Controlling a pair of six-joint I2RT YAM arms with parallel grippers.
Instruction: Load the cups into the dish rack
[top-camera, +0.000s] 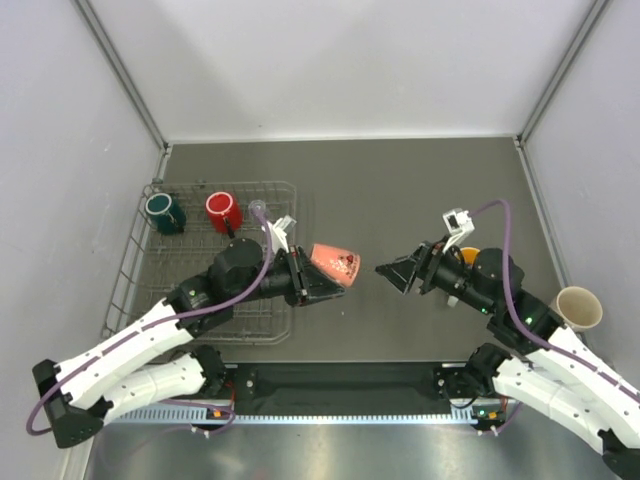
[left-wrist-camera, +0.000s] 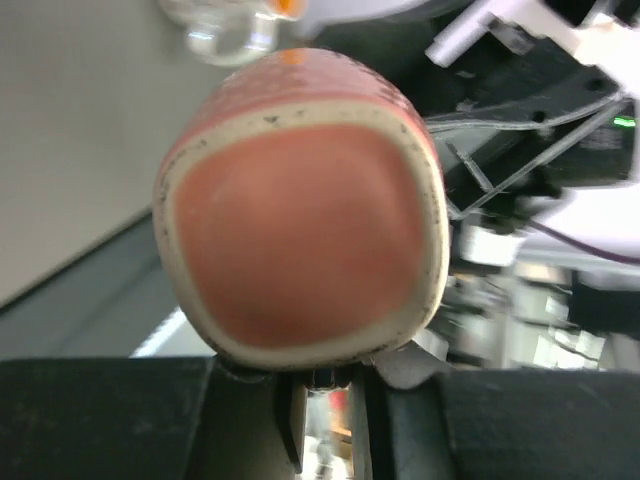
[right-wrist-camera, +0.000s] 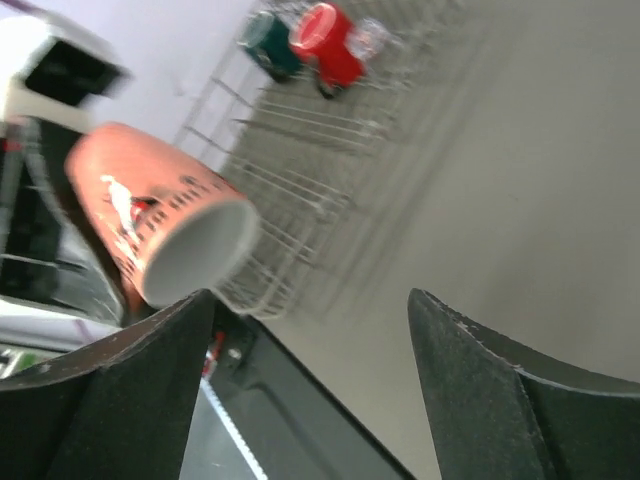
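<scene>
Left jaws pinching pink cup (top-camera: 333, 264), holding it sideways at frame centre, just right of dish rack (top-camera: 130, 262). Right jaws spread, empty, facing cup mouth. Best: swinging cup left over bare wires, avoiding red mug (top-camera: 224, 211), lowering before releasing.

Dark grey table (top-camera: 400, 190), pale walls (top-camera: 340, 60).

Left claw (top-camera: 330, 276) clamped, right claw (top-camera: 389, 270) spread.
</scene>
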